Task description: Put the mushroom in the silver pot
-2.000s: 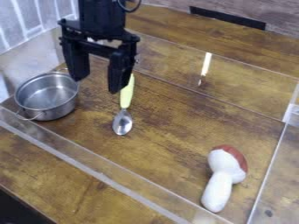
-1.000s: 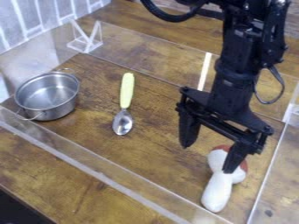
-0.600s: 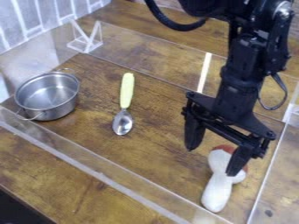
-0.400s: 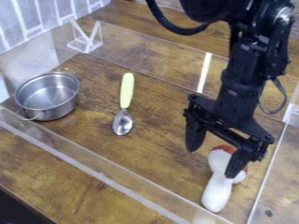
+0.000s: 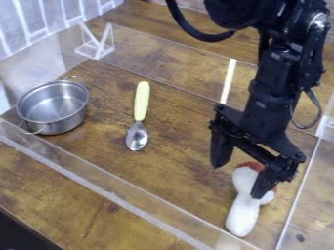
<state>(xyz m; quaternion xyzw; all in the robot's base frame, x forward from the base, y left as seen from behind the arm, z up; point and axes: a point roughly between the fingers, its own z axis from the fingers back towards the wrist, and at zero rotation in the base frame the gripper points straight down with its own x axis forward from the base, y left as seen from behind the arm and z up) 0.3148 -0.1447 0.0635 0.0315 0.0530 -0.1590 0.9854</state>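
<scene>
Gripper (image 5: 249,168) is pointing straight down from a black, cable-wrapped arm that is descending from the top right of the camera view. Its two dark fingers (image 5: 221,154) are standing wide apart, released and grasping nothing. The near finger is standing in front of the cap end of the mushroom (image 5: 248,203), hiding part of it; whether it touches cannot be told.

Mushroom is lying on its side near the front right corner of the table (image 5: 183,117), thick cream-white stem pointing to the front edge, small reddish-brown cap under the fingers. Its surface is looking smooth and matte.

Silver pot (image 5: 50,105) is sitting at the left edge, well apart from the mushroom: round, low-walled, shiny steel, empty inside.

Spoon (image 5: 139,117) is lying between them, metal bowl toward the front, yellow-green handle toward the back.

Table is showing worn brown wood planks under a clear, glossy sheet with raised edges.
</scene>
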